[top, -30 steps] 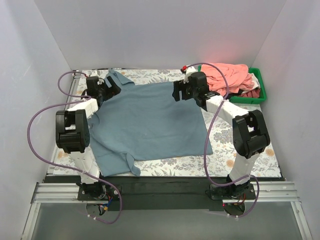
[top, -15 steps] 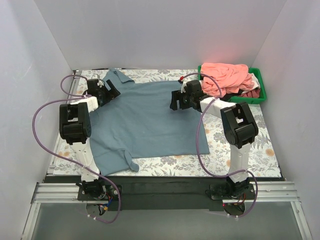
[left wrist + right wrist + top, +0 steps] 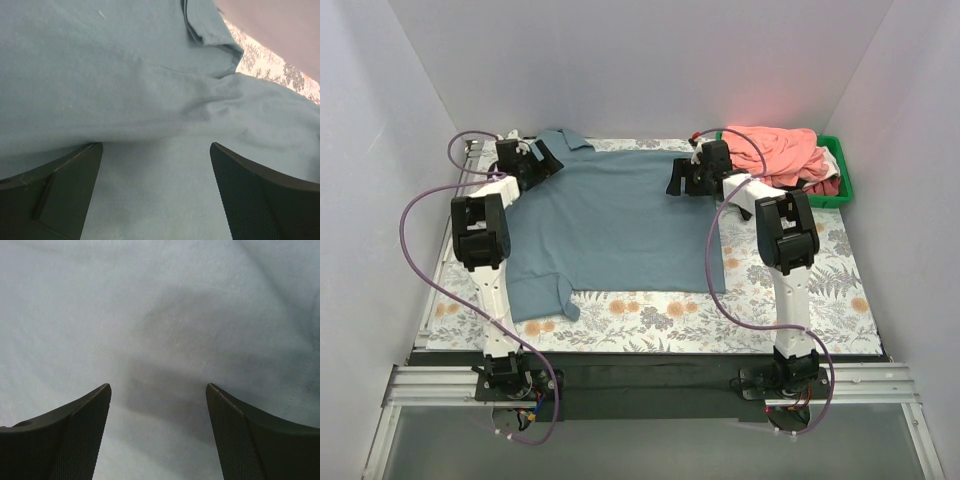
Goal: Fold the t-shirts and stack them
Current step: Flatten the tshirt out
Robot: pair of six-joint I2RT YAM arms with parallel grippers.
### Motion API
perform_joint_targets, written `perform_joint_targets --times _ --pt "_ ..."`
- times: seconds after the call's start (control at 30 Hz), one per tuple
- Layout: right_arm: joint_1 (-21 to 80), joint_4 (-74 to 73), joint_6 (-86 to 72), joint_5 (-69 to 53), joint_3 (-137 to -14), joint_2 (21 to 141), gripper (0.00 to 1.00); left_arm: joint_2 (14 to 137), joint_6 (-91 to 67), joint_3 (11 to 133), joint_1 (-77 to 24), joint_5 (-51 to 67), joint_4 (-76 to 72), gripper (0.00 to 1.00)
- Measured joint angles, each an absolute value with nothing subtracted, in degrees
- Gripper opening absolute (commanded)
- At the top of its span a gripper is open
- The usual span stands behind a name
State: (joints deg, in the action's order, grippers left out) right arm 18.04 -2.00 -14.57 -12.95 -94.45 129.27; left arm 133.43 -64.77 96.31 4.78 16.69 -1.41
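The grey-blue t-shirt is lying spread out on the desk, and its far side is reaching from under the left gripper to under the right gripper. A sleeve is sitting just beside the left gripper, on the far side of it. Both grippers are standing wide, and each one is pressing on the cloth and pushing it back without pinching anything; a soft ridge of fabric is running across just ahead of the left one. The salmon-pink t-shirts are waiting in a heap in the green bin, just beyond the right gripper on its outer side. I am judging that the risk now is a bad pinch: if the jaws are closing while pressed too low, they may also be taking the floral cover, and if too high, they may be catching only the ridge, so the fold is coming out crooked. The purple cable of the right arm is hanging over the shirt's edge and may be dragging it. Compared with one second ago, both arms are now stretched further away from their bases, the shirt is lying further back and straighter, and more floral cover is showing in front of its near edge.
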Motion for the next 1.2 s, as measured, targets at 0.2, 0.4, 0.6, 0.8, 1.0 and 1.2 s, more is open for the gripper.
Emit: perform_joint_targets --times 0.2,0.4,0.6,0.8,1.0,1.2 --pt "16.6 -6.4 -14.9 -14.1 -105.7 135.5 0.83 140.1 -63.7 107.4 4.8 18.7 1.8 0.89" --pt "16.0 -9.5 -14.0 -16.6 -109.9 137.0 0.82 141.9 -61.8 111.5 4.2 20.0 4.3 0.88" --pt "16.7 -9.4 -11.4 -18.0 -105.0 131.9 0.82 134.5 -60.2 103.3 1.7 16.5 6.2 0.88" --pt "18.6 -5.2 -10.3 -19.1 -87.2 114.8 0.82 110.8 -60.8 80.4 -0.1 10.3 2.2 0.91" --pt "20.8 1.5 -10.6 -20.8 -72.7 105.8 0.81 97.2 -62.2 64.4 0.7 4.8 -4.0 0.91" --pt "23.1 3.1 -11.7 -20.5 -62.8 105.6 0.81 97.8 -63.8 48.5 0.8 2.5 -5.6 0.91"
